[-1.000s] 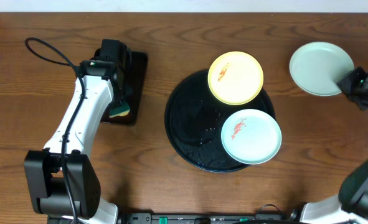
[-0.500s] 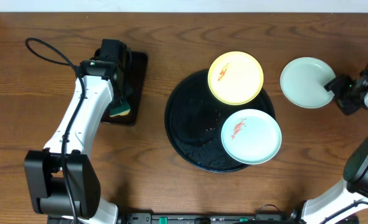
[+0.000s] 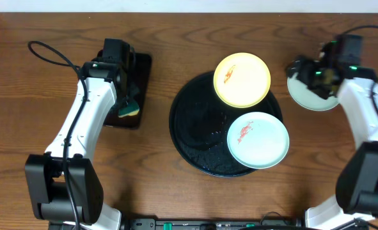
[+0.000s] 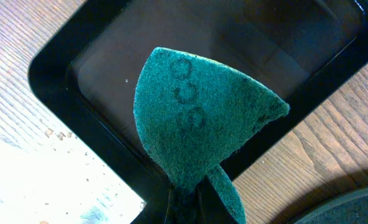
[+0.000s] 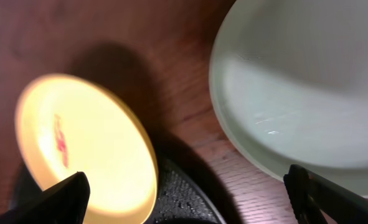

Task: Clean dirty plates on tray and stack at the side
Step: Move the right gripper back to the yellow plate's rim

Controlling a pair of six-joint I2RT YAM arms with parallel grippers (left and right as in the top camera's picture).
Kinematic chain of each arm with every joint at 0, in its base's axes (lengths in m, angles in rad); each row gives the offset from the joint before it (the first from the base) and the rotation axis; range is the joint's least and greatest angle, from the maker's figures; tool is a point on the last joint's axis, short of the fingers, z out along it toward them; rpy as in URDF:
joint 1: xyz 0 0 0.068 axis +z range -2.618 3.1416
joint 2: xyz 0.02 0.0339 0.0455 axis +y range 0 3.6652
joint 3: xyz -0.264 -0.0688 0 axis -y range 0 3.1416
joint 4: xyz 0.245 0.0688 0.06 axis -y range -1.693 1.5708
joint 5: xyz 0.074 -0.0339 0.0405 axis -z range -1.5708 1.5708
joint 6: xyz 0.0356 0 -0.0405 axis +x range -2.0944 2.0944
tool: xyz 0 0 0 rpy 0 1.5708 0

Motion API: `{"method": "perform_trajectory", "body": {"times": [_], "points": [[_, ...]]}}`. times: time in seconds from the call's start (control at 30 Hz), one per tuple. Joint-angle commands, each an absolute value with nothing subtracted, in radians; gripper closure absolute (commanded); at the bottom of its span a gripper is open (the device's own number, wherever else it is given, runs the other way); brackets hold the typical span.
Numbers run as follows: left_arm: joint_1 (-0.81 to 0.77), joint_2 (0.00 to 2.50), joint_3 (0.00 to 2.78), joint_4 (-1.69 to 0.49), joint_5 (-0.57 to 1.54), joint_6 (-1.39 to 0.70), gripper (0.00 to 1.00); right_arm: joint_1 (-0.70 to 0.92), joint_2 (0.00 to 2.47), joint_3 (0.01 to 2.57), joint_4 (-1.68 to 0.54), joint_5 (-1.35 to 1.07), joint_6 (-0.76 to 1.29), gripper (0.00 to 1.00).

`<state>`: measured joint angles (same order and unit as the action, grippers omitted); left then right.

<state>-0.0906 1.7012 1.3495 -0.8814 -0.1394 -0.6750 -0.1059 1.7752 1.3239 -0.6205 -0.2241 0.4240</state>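
Overhead: the round tray (image 3: 195, 134) sat at the middle of the table (image 3: 176, 32). The yellow plate (image 3: 242, 80), with a red smear, lay over the tray's rim at 1 o'clock, part on and part off. The smeared mint plate (image 3: 258, 140) lay on the tray at 4 o'clock, its edge reaching past the rim. The clean mint plate (image 3: 309, 99) was on the table at 2 o'clock from the tray, apart from it and just beside the yellow plate. The right gripper (image 3: 307, 70) hung over that plate's 11 o'clock edge. The left gripper (image 3: 126, 105) was above the rectangular tray (image 3: 141, 70), at 9 o'clock from the round tray, with a sponge (image 3: 128, 110) in it.

Left wrist: the left gripper (image 4: 187, 202) was closed tight on the green sponge (image 4: 196, 124), pinching its lower end so the pad folded and fanned upward. The rectangular tray (image 4: 246, 43) lay below it, with the wood table (image 4: 22, 31) around.

Right wrist: the right gripper (image 5: 190, 199) was spread wide, fingertips at the two bottom corners, with nothing clamped between them. The clean mint plate (image 5: 308, 87) filled the 1 o'clock area and the yellow plate (image 5: 84, 143) the 9 o'clock area, its red smear visible. The round tray (image 5: 184, 193) showed at 6 o'clock under the yellow plate's edge. Could not tell if a fingertip touched the mint plate.
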Motion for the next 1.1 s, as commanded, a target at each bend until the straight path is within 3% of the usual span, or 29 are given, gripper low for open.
{"method": "perform_trajectory", "body": {"times": [0.0, 0.1, 0.13, 0.23, 0.47, 0.77, 0.93, 1.07], "points": [[-0.089, 1.712, 1.344, -0.882, -0.134, -0.658, 0.92, -0.019, 1.849, 1.327, -0.604, -0.109, 0.403, 0.05], [-0.089, 1.712, 1.344, -0.884, -0.134, -0.658, 0.92, 0.023, 1.886, 1.327, -0.577, -0.071, 0.405, 0.14], [-0.089, 1.712, 1.344, -0.884, -0.134, -0.658, 0.92, 0.038, 1.903, 1.327, -0.566, -0.068, 0.42, 0.24], [-0.089, 1.712, 1.344, -0.88, -0.134, -0.658, 0.92, 0.055, 1.923, 1.327, -0.568, -0.072, 0.484, 0.39], [-0.089, 1.712, 1.344, -0.876, -0.134, -0.658, 0.92, 0.102, 1.937, 1.327, -0.595, -0.076, 0.52, 0.37], [-0.089, 1.712, 1.344, -0.877, -0.134, -0.658, 0.92, 0.131, 1.999, 1.327, -0.582, -0.031, 0.554, 0.51], [-0.089, 1.712, 1.344, -0.873, -0.134, -0.658, 0.92, 0.138, 2.016, 1.327, -0.57, -0.042, 0.553, 0.69], [-0.089, 1.712, 1.344, -0.872, -0.134, -0.658, 0.92, 0.152, 2.016, 1.327, -0.567, -0.044, 0.553, 0.94]]}}
